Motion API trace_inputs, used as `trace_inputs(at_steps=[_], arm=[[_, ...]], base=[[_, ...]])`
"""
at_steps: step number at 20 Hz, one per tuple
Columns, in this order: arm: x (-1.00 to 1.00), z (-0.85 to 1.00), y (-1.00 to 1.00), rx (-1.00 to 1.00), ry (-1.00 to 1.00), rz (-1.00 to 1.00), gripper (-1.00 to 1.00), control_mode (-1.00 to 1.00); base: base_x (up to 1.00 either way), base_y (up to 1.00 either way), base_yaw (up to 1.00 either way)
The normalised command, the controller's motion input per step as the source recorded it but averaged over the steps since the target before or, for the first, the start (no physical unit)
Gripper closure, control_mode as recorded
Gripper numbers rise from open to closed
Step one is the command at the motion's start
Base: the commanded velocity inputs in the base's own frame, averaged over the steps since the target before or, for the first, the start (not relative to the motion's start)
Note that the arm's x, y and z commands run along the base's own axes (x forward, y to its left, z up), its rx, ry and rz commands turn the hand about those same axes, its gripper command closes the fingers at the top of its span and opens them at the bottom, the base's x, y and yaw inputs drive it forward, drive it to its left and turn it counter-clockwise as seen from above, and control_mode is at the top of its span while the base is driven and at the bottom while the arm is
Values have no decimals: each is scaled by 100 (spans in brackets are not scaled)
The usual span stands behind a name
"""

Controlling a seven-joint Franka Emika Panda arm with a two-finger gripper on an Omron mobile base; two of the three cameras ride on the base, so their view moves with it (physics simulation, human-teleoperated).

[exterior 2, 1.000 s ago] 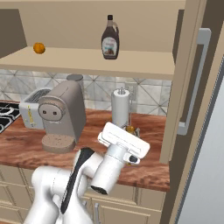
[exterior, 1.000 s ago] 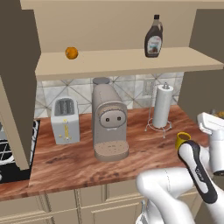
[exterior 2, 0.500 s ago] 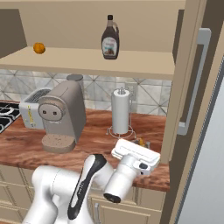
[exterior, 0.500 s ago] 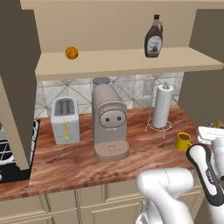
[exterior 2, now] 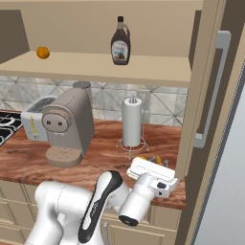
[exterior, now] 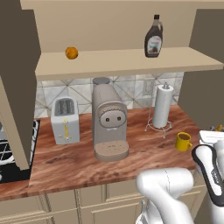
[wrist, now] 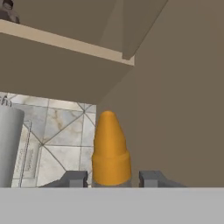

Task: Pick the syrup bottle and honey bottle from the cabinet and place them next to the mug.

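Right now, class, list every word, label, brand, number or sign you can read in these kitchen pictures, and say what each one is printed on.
No text can be read anywhere.
Syrup bottle: white label with a reddish patch, too blurred to read.
Toaster: small yellow marks down its front, too small to make out.
Honey bottle: its plain orange cap, held between the fingertips, carries no writing.
Mug: plain yellow.
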Motion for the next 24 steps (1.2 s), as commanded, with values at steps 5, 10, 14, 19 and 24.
trace_inputs(at_steps=[5, 10, 14, 19, 24], arm=[[0, 0, 23, 5, 0, 0, 100, -100], [1, 0, 47, 14, 0, 3, 100, -100], [3, 0, 5, 1, 0, 0, 100, -100], [0, 0, 0, 0, 0, 0, 100, -100], [23, 0, 0, 0, 0, 0, 100, -100]], base=[[0, 0, 0], [0, 0, 0], [0, 0, 0], [0, 0, 0], [0, 0, 0]])
